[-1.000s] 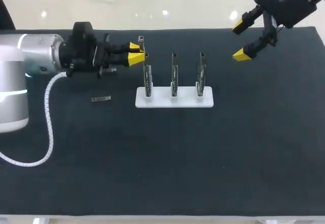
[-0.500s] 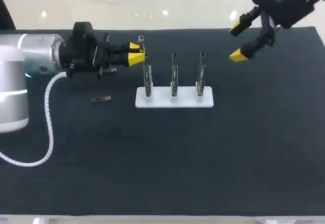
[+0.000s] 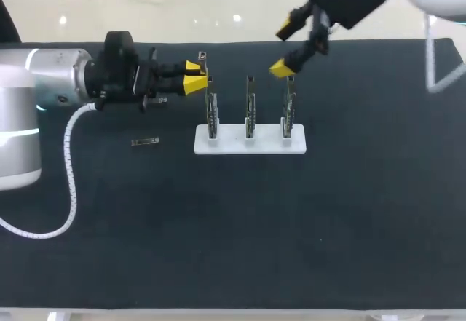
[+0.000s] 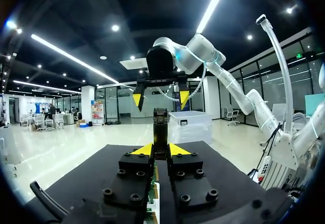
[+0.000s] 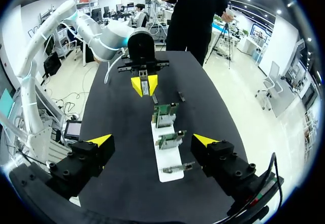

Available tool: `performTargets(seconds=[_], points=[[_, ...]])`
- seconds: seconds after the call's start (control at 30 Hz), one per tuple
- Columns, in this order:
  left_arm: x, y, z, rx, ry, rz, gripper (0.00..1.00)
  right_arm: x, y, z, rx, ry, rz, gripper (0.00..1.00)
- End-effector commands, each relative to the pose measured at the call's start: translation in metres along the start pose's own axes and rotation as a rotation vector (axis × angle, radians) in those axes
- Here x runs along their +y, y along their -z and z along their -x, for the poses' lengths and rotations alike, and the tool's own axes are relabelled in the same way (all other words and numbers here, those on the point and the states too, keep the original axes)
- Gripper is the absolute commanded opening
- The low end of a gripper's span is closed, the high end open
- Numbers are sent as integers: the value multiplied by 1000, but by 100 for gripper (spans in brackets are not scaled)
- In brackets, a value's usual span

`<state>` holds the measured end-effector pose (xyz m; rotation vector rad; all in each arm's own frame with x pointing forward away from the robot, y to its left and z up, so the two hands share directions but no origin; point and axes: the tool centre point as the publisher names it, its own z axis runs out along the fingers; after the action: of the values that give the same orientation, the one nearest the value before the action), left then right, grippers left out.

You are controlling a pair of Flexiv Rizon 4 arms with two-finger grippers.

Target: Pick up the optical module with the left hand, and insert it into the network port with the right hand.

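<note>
The left end effector (image 3: 194,74) is closed narrowly on the small metallic optical module (image 4: 161,127). It is held just beside the first of three green circuit boards (image 3: 250,106), which stand upright in a white holder (image 3: 229,145) on the black table (image 3: 291,219). The right end effector (image 3: 282,49) is spread wide above the third board.

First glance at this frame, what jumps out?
The left gripper, shut on the optical module, sits beside the leftmost board of three standing upright in the white stand mid-table. The right gripper hovers wide open by the top of the rightmost board. A second module lies flat on the mat, left of the stand.
</note>
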<state>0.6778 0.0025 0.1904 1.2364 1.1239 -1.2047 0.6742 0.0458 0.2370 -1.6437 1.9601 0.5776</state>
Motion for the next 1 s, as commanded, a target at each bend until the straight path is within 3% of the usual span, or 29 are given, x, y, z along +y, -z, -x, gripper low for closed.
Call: performTargets(seconds=[0.03, 0.43, 1.0], points=[[1, 0, -1, 0, 0, -2, 0, -1, -21, 25, 11, -6, -3, 100], [1, 0, -1, 0, 0, -2, 0, 8, -57, 76, -4, -13, -23, 100], [1, 0, -1, 0, 0, -2, 0, 16, -72, 84, -26, -39, -28, 100]])
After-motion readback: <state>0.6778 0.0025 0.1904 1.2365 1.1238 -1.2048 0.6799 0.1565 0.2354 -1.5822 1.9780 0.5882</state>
